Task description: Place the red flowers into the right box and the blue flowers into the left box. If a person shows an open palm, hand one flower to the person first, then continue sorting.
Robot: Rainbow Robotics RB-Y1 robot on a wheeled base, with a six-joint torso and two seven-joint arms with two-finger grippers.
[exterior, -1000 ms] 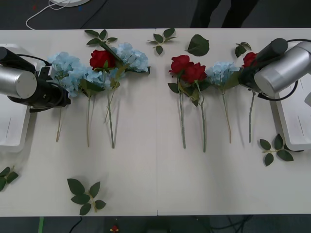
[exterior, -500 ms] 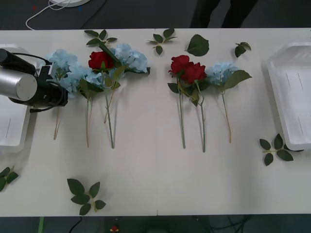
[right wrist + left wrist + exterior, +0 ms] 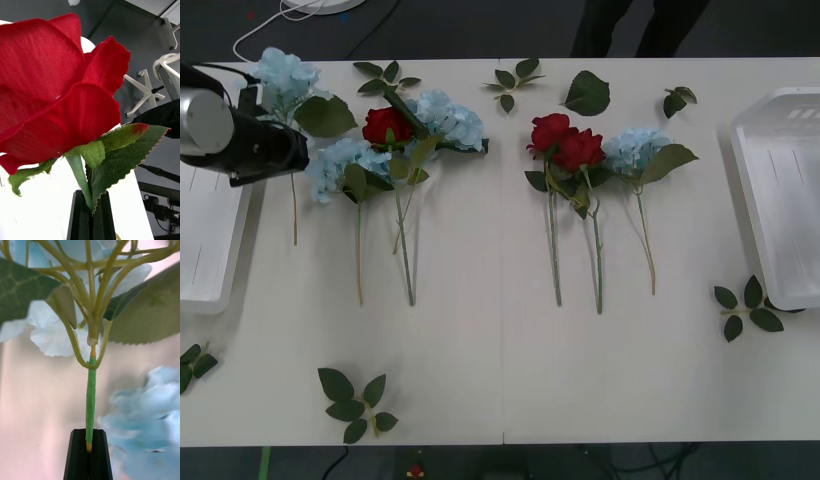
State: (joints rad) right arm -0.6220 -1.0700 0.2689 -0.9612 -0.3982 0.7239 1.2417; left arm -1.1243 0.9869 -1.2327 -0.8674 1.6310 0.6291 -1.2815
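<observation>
The left hand (image 3: 89, 457) is clamped on the stem of a blue flower (image 3: 283, 72), whose head sits just beyond it, beside the left box (image 3: 210, 250), half hidden under the arm. The right hand (image 3: 92, 217) grips a red flower (image 3: 56, 86) by its stem; where it hangs over the bench (image 3: 500, 350) cannot be told.

My black fingers (image 3: 91, 215) pinch the green stem of a red rose (image 3: 52, 90), its bloom filling the upper left of the frame, with a leaf (image 3: 123, 157) at centre right.
</observation>
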